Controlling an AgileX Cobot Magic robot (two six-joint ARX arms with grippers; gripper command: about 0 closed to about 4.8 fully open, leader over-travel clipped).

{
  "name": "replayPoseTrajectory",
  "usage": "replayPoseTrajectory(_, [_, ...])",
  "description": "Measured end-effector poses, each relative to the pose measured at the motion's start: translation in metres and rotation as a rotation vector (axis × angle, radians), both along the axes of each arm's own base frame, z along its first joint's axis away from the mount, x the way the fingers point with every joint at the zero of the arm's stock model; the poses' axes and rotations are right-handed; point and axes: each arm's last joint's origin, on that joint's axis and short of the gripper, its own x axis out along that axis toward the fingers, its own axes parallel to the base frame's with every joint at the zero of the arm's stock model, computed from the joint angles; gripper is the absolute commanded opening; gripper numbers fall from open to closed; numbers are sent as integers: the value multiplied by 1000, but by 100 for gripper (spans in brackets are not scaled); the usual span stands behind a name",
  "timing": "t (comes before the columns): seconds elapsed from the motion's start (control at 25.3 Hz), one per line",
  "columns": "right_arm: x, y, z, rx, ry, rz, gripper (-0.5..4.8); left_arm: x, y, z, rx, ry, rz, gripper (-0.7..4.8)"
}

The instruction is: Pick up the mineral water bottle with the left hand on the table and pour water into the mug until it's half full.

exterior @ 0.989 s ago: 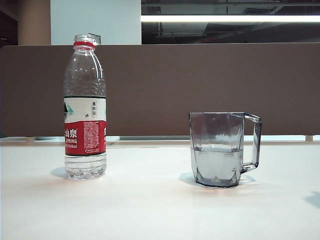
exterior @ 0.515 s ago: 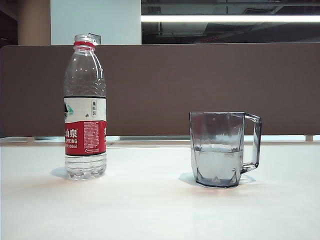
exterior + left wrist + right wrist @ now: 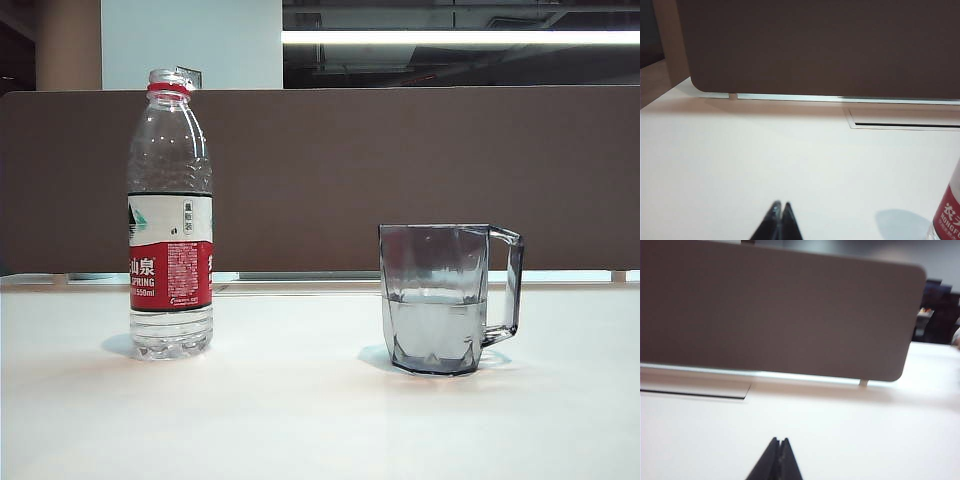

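The mineral water bottle (image 3: 170, 215) stands upright and uncapped on the left of the white table (image 3: 300, 420), with only a little water at its base. To its right stands the smoky-grey mug (image 3: 445, 298), handle to the right, about half full of water (image 3: 435, 330). Neither arm shows in the exterior view. In the left wrist view my left gripper (image 3: 781, 205) is shut and empty over bare table, with an edge of the bottle (image 3: 947, 215) well off to one side. My right gripper (image 3: 779, 440) is shut and empty over bare table too.
A brown partition (image 3: 400, 170) runs along the table's far edge. A narrow cable slot (image 3: 905, 120) lies in the tabletop near it, also seen as a slot (image 3: 695, 390) in the right wrist view.
A faint shadow at the table's lower right edge a second ago is gone. Bottle and mug have not moved.
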Motion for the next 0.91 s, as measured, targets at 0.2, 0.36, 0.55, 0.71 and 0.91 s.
replayPoseTrajectory(0.2, [0, 2, -5, 35, 46, 22, -1, 0, 0, 0, 0, 2, 0, -5])
replayPoseTrajectory(0.36, [0, 1, -8, 40, 78, 20, -1, 0, 0, 0, 0, 1, 0, -5])
replayPoseTrajectory(0.55, [0, 1, -8, 40, 79, 19, -1, 0, 0, 0, 0, 2, 0, -5])
replayPoseTrajectory(0.71, [0, 1, -8, 40, 81, 19, -1, 0, 0, 0, 0, 2, 0, -5])
replayPoseTrajectory(0.91, [0, 1, -8, 40, 81, 19, -1, 0, 0, 0, 0, 1, 0, -5])
